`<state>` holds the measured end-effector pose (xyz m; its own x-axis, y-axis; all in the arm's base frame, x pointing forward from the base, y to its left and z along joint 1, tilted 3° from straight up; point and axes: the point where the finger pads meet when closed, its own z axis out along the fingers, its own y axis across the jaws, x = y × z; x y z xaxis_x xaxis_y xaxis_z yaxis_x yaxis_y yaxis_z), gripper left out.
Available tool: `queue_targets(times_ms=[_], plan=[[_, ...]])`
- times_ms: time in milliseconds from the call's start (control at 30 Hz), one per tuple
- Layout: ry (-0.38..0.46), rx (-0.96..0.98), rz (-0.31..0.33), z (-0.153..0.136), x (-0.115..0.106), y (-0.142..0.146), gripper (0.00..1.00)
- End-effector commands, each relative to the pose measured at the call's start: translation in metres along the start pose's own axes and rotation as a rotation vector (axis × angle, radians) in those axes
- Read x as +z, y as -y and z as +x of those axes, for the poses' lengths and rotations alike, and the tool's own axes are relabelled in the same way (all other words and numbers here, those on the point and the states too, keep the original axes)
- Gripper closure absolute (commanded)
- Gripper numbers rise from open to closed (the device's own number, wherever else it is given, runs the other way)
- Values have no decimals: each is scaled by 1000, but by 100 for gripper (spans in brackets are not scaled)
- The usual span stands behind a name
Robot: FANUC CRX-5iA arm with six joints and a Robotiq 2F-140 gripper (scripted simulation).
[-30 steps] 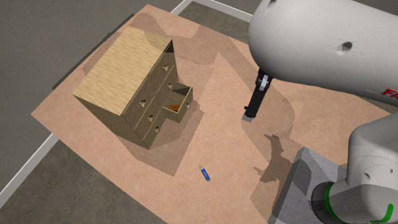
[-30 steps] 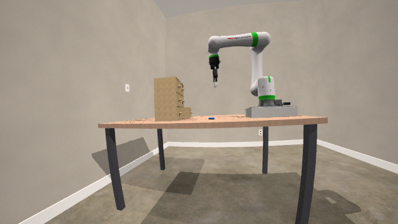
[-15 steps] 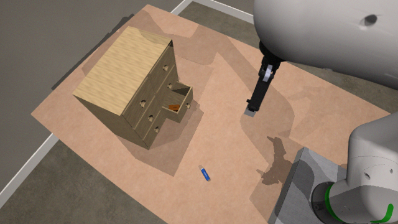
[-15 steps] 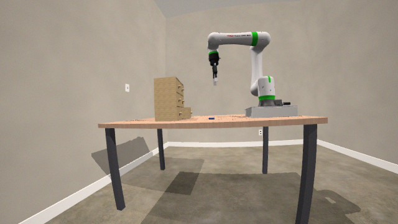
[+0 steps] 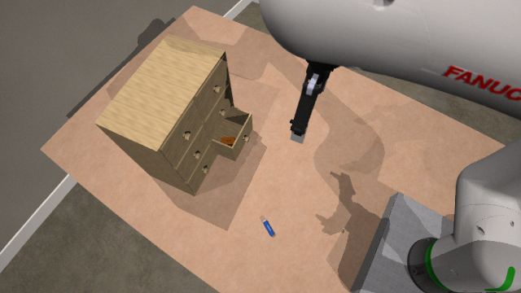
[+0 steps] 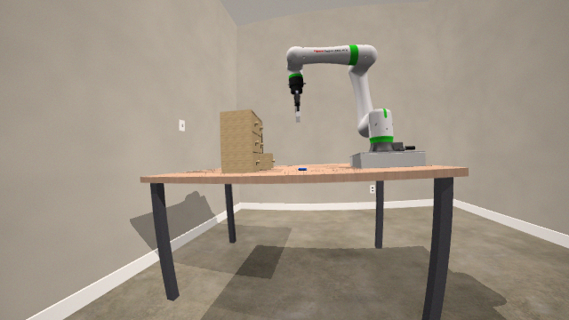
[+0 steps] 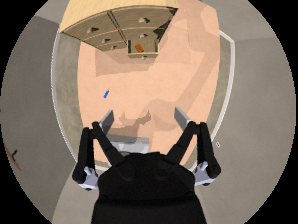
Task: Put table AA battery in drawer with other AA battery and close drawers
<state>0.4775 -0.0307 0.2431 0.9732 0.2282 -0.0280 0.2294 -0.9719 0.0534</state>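
The wooden chest (image 5: 168,111) stands at the back left of the table, with several knobbed drawers. One bottom drawer (image 5: 232,136) is pulled out and holds a small orange-brown thing (image 5: 228,141); no battery shows in it. The other drawers are shut and their contents are hidden. The blue AA battery (image 5: 267,226) lies on the table in front of the chest; it also shows in the wrist view (image 7: 105,92) and in the side view (image 6: 302,169). My gripper (image 7: 143,113) (image 6: 298,116) is open and empty, high above the table, to the right of the chest.
The robot's grey base block (image 5: 400,240) sits at the table's near right corner. The arm's upper link (image 5: 387,37) fills the top right of the overhead view and hides part of the table.
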Motion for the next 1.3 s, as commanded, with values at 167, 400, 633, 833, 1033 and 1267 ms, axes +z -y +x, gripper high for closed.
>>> queue_targets(times_ms=[167, 400, 633, 833, 1033, 1267], plan=[[-1, 0, 0, 60, -1, 3, 0], [-1, 0, 0, 71, -1, 4, 0], [-15, -5, 1, 74, 2, 4, 0], [-64, -25, 7, 83, 11, 4, 0], [-203, -80, 24, 110, 38, 4, 0], [-391, -154, 46, 147, 75, 4, 0]])
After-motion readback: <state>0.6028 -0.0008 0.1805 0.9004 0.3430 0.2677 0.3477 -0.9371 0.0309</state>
